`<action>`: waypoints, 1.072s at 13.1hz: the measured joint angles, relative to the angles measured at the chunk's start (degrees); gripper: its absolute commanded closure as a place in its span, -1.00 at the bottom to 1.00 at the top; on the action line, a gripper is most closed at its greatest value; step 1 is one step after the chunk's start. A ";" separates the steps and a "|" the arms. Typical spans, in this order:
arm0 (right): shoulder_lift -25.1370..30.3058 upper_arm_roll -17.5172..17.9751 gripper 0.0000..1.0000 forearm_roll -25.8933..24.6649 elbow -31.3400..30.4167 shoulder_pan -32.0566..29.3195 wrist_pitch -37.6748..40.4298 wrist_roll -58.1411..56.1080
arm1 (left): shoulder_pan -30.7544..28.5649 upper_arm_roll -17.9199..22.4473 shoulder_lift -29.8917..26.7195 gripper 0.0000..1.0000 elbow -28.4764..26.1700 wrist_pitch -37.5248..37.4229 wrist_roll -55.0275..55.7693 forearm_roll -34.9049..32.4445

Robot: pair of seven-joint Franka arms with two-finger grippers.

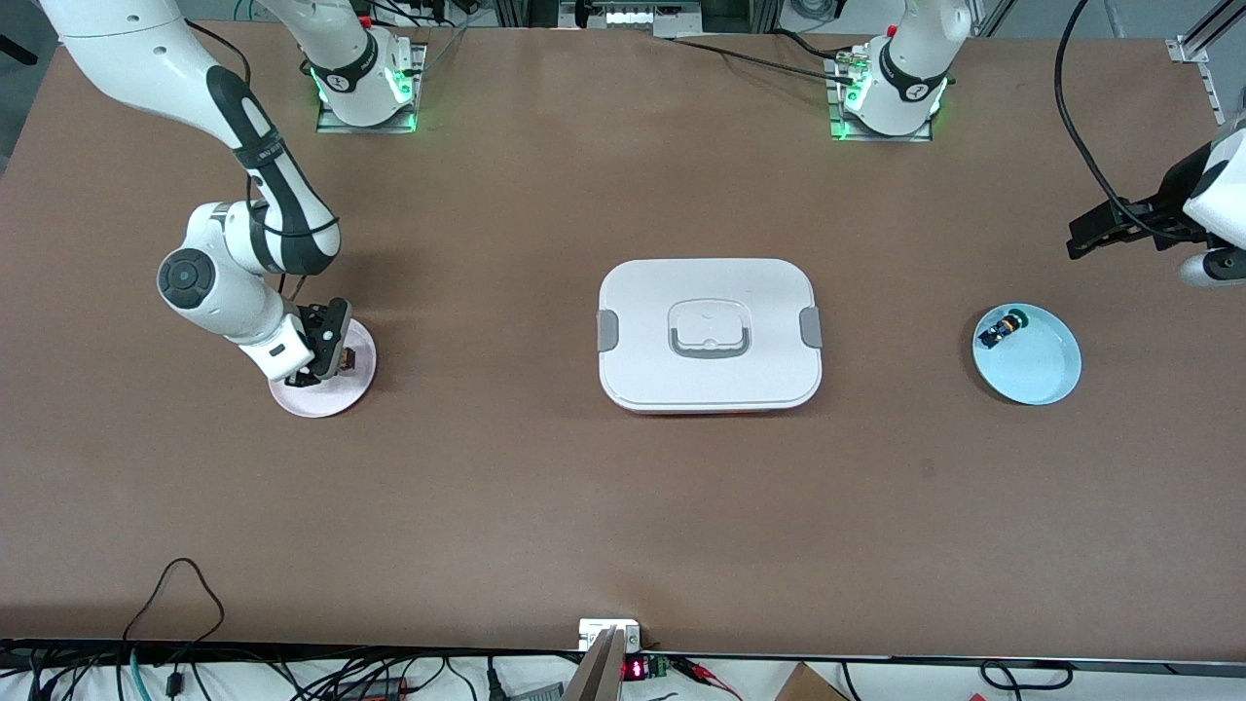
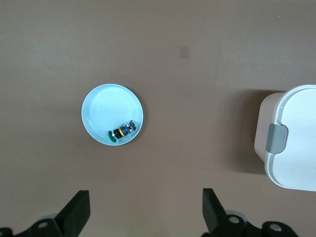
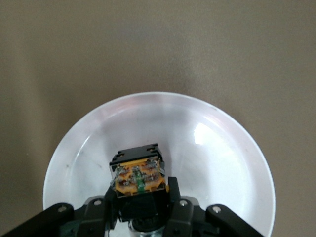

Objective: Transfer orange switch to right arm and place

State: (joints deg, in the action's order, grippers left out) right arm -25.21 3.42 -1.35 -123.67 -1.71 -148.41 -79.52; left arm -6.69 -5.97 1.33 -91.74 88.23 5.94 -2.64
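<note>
The orange switch (image 3: 138, 173), a small black block with an orange face, sits between the fingers of my right gripper (image 3: 141, 197), which is shut on it. The gripper holds it low over a pale pink plate (image 3: 217, 148) at the right arm's end of the table. I cannot tell whether it touches the plate. In the front view the right gripper (image 1: 329, 355) is down on that plate (image 1: 336, 394). My left gripper (image 2: 145, 205) is open and empty. It hangs high over the table near the left arm's end (image 1: 1100, 232).
A light blue plate (image 1: 1037, 370) near the left arm's end holds a small black-and-blue part with a green cap (image 1: 1001, 331); the plate (image 2: 106, 111) and the part (image 2: 122, 132) also show in the left wrist view. A white lidded box (image 1: 711, 336) stands mid-table.
</note>
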 measured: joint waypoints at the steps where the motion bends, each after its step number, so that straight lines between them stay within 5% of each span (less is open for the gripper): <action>1: 0.01 -0.01 0.57 0.00 0.00 -0.38 0.00 -0.26 | 0.00 0.00 0.00 -1.00 0.00 -0.03 0.32 0.00; 5: 0.04 -0.02 0.50 0.00 -0.01 -0.66 0.00 -0.35 | 0.00 0.01 0.00 -1.00 0.00 -0.09 0.49 0.00; 6: 0.01 -0.02 0.32 0.00 -0.04 -0.67 0.01 -0.35 | 0.00 0.00 0.00 -1.00 0.00 -0.09 0.49 0.00; 7: 0.00 -0.02 -0.49 0.00 -0.06 -0.67 0.01 -0.36 | 0.00 0.01 0.00 -1.00 0.00 -0.10 0.50 0.00; 8: -0.01 -0.03 -0.99 0.00 -0.09 -0.68 0.01 -0.32 | 0.00 0.01 0.00 -1.00 0.00 -0.10 0.50 0.00; 14: 2.43 -0.07 -1.00 0.05 2.26 -1.14 5.25 11.01 | -0.02 0.06 0.00 -1.00 0.00 -0.10 0.50 0.00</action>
State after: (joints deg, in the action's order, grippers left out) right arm -22.78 3.35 -1.30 -121.40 -2.86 -143.16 -68.51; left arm -6.71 -5.92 1.33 -91.74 88.13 6.44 -2.64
